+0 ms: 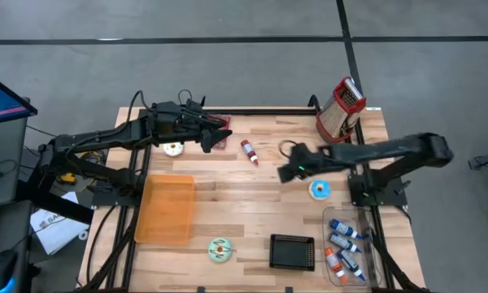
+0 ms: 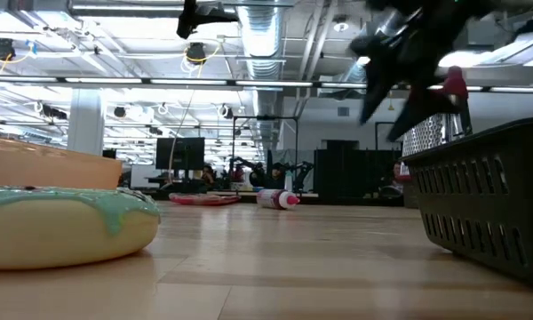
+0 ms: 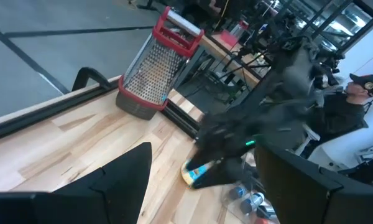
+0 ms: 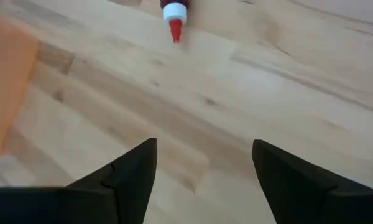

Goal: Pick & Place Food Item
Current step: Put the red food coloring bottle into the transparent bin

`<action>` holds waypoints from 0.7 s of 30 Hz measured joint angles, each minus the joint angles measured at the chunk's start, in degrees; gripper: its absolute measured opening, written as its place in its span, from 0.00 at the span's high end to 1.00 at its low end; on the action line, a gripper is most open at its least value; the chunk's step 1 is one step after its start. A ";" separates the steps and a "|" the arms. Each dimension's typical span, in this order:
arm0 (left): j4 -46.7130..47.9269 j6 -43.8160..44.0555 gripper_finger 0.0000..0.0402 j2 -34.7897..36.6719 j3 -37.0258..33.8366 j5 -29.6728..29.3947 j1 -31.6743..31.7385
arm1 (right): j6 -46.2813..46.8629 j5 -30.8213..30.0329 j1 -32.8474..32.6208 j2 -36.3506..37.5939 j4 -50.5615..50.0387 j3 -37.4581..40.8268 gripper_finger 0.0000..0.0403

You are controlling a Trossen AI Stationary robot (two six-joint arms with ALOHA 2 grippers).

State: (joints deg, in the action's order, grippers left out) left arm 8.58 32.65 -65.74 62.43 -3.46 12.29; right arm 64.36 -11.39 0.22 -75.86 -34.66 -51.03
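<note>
My right gripper (image 1: 286, 172) (image 4: 204, 143) hangs open above bare wood in the middle of the table, between the red sauce bottle (image 1: 249, 151) (image 4: 174, 15) and the blue-frosted donut (image 1: 320, 190). My left gripper (image 1: 215, 135) (image 3: 204, 149) is open near the far edge, raised over a flat red item (image 1: 220, 142) (image 2: 204, 199) that lies on the table. A white donut (image 1: 173, 148) sits left of it. A green-frosted donut (image 1: 220, 251) (image 2: 62, 222) rests near the near edge. The bottle lies on its side.
An orange tray (image 1: 164, 209) lies on the left and a black basket (image 1: 293, 252) (image 2: 497, 196) at the near edge. A clear bin of small bottles (image 1: 346, 244) sits near right. A metal grater (image 1: 340, 110) (image 3: 152, 71) stands at the far right corner. A person (image 3: 354, 106) sits beyond the table.
</note>
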 joint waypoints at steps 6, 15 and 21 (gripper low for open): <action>0.48 -0.91 0.30 1.71 0.06 0.02 -0.02 | -5.65 7.21 7.65 -15.20 12.51 -2.45 0.37; 1.04 -2.04 0.30 4.20 0.02 0.00 0.44 | -18.90 3.38 10.12 -32.60 6.54 -21.58 0.37; 0.69 -2.30 0.30 5.57 0.04 -0.60 0.44 | -22.42 2.19 12.03 -39.91 2.68 -28.39 0.37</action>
State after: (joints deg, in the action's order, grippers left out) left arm 9.28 30.35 -60.17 62.48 -4.07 12.73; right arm 41.94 -9.20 12.25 -115.77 -31.98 -79.42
